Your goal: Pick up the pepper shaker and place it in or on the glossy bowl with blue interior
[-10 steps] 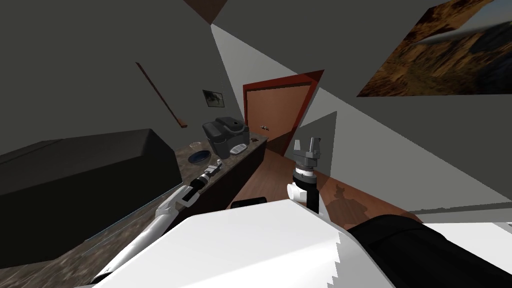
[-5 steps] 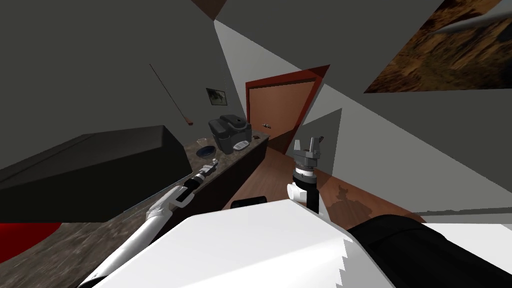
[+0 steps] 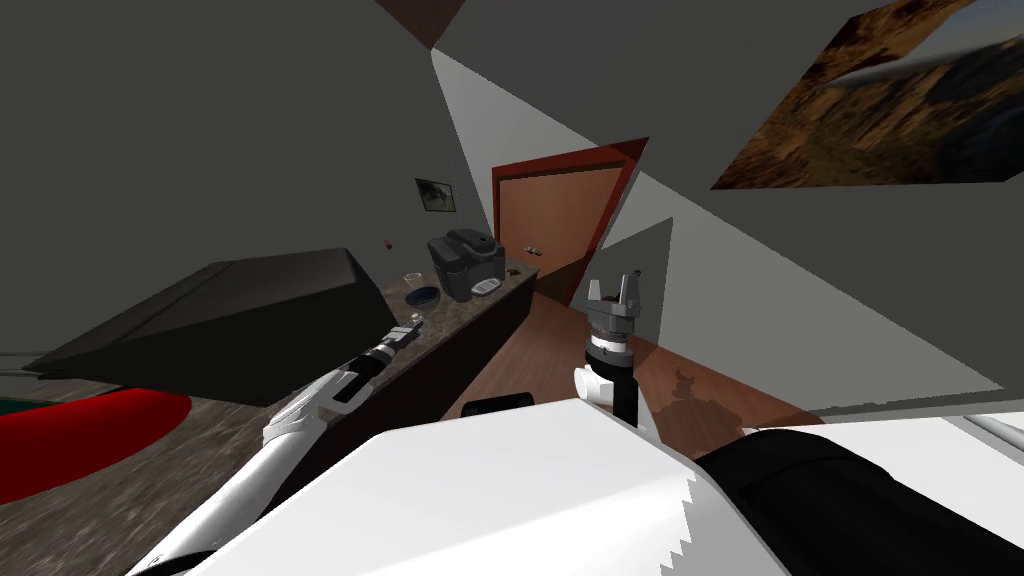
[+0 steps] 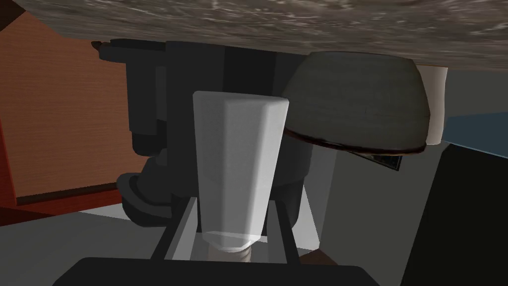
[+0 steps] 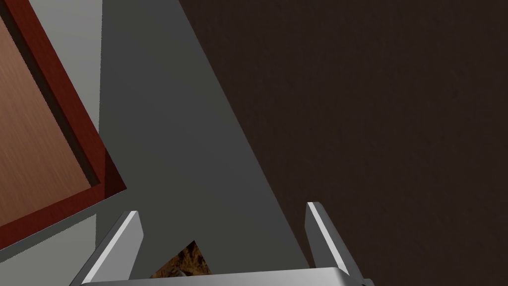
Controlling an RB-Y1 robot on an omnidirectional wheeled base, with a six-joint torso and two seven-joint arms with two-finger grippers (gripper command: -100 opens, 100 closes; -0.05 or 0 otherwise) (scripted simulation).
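My left gripper is shut on the pepper shaker, a pale grey faceted body that fills the gap between the two fingers. Just past it stand the bowl, dark grey on the outside, and a dark coffee machine. In the head view the left gripper hovers over the brown stone counter, a short way before the blue-lined bowl. My right gripper is raised over the floor by the door, open and holding nothing.
A dark coffee machine stands just behind the bowl, with a small clear cup beside it. A large black block covers the counter's left part. A red round shape lies near me. The brown door is beyond the counter's end.
My head view has shifted a little, bringing the red shape into sight at the left. The left arm has drawn back from the coffee machine with the shaker held. The right arm has not moved.
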